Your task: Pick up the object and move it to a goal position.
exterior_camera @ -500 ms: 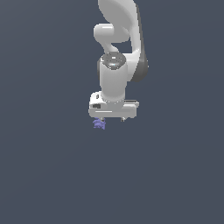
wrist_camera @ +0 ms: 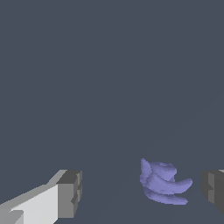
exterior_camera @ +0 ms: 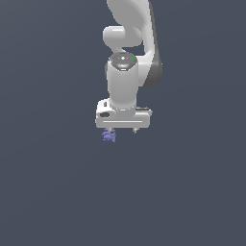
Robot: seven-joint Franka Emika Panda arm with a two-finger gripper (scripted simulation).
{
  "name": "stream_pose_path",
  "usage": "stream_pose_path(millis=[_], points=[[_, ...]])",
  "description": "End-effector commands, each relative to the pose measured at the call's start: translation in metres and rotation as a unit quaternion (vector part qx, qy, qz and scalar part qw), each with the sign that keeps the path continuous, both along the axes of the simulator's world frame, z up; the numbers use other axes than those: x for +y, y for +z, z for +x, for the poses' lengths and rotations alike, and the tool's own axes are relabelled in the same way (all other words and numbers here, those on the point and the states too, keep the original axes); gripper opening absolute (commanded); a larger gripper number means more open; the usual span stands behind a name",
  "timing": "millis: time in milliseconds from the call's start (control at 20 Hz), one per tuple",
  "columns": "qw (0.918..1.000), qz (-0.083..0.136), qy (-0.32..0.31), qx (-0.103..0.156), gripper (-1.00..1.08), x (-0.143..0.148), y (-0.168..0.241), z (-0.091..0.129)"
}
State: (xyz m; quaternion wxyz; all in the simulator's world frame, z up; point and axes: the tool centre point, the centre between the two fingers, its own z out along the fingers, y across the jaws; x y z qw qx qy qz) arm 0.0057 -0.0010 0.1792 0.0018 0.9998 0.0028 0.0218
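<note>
Between the wide-spread fingers of the end effector sits the object, off-centre toward one pad; closing now may nudge it sideways and miss it.

The white robot hand hangs from the arm, pointing down over the plain dark counter. The tiny periwinkle-purple knobbly object lies on the counter just under the hand, toward the exterior view's left. In the wrist view the object lies between the two fingertips, nearer one of them and apart from both.

plain dark grey-blue ground
</note>
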Motion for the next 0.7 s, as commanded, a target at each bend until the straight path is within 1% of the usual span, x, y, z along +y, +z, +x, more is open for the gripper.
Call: stream_pose_path(millis=[0,350,650], points=[[1.0,0.0,0.003,-0.004,1.0,-0.0012,0.0047,0.0024],[1.0,0.0,0.008,-0.004,1.0,-0.0018,0.0036,0.0018],[0.9995,-0.002,0.033,-0.003,1.0,-0.0052,0.0001,-0.0005]])
